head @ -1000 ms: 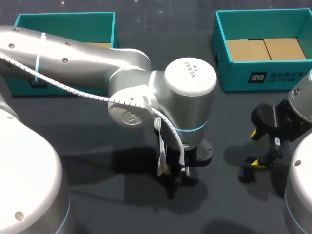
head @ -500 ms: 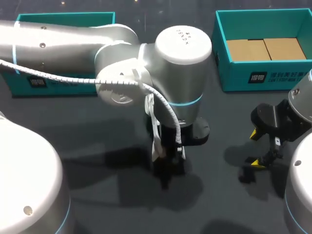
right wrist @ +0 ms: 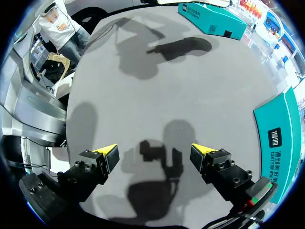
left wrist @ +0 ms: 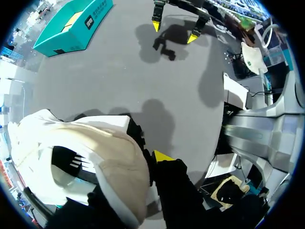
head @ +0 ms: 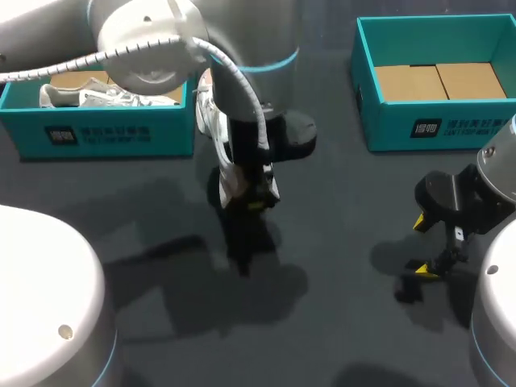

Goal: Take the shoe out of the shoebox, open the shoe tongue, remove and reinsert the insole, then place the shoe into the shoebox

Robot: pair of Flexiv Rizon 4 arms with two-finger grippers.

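Gripping the white shoe [head: 216, 137] [left wrist: 95, 157] in the left gripper [head: 251, 200], clenched tight on it and holding it aloft over the table [head: 339, 242] toward its far edge. Hanging just beside the right end of the teal shoebox [head: 121, 137] at the table's far left corner, with a second pale shoe [head: 97, 95] lying inside that box. Hovering released near the table's right edge with the right gripper [head: 421, 246] [right wrist: 155, 151], yellow tips spread wide, in front of the second teal shoebox [head: 403, 121] at the far right corner.
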